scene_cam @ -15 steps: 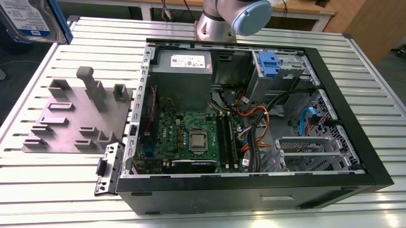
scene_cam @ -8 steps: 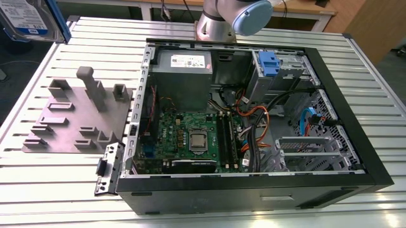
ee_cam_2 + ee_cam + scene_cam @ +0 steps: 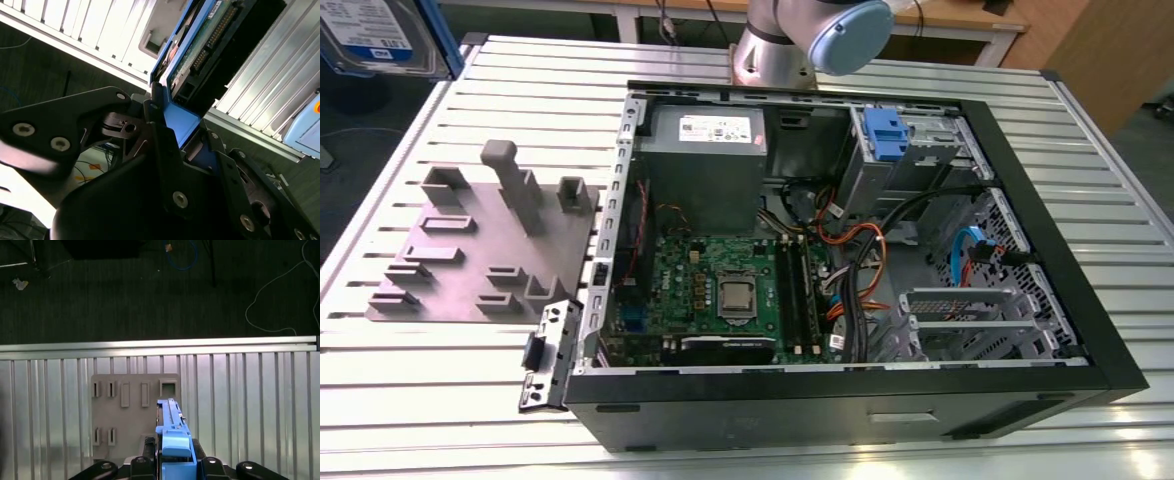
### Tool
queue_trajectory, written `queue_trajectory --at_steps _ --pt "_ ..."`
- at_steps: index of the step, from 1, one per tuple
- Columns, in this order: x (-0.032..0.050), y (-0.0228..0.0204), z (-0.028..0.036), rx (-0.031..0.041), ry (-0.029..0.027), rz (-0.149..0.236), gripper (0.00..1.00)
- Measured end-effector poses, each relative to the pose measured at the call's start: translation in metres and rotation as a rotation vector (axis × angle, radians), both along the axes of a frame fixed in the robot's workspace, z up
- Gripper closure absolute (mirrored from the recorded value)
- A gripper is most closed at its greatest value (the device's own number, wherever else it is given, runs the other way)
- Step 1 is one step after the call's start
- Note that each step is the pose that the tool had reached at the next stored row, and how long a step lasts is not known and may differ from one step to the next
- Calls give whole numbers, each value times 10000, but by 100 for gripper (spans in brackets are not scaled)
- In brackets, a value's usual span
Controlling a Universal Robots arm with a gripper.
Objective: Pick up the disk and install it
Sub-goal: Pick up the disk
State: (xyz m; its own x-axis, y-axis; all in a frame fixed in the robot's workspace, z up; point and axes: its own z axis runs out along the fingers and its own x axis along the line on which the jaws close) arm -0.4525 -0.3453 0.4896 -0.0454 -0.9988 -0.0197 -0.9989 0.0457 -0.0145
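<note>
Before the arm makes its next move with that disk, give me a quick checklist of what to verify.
1. Grip: ok, the gripper clamps the disk at its blue bracket.
2. Clear of the grey fixture plate: ok, held above it.
3. The computer case open: ok, inside exposed.
4. The drive bay by the blue latch free: cannot tell.
5. Path free of the orange cables: cannot tell; they lie loose beside the bay.

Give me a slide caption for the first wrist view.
Gripper shut on the blue-bracketed silver metal disk, held edge-on, grey slotted fixture plate and ribbed aluminium table beyond.
</note>
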Motion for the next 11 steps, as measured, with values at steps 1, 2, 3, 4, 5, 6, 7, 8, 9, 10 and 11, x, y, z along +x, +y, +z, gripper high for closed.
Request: queue_trajectory --at_steps 1,2,3,4,5,6,7,8,9,10,11 --pt "0 -18 -1 -2 1 -1 63" --pt "0 -38 -3 -3 0 -1 63" --pt "0 -57 -5 -3 0 -1 63" --pt "1 -73 -7 -3 -1 -1 63" --pt "9 -82 -9 -6 -1 -2 63" --pt "26 -87 -10 -10 1 -2 63" --pt "43 -91 -12 -11 1 -1 63" --pt "63 -93 -14 -12 0 -2 63" --pt "83 -93 -15 -13 1 -2 63" --pt "104 -94 -16 -14 1 -2 63" --pt "121 -95 -17 -13 0 -1 63"
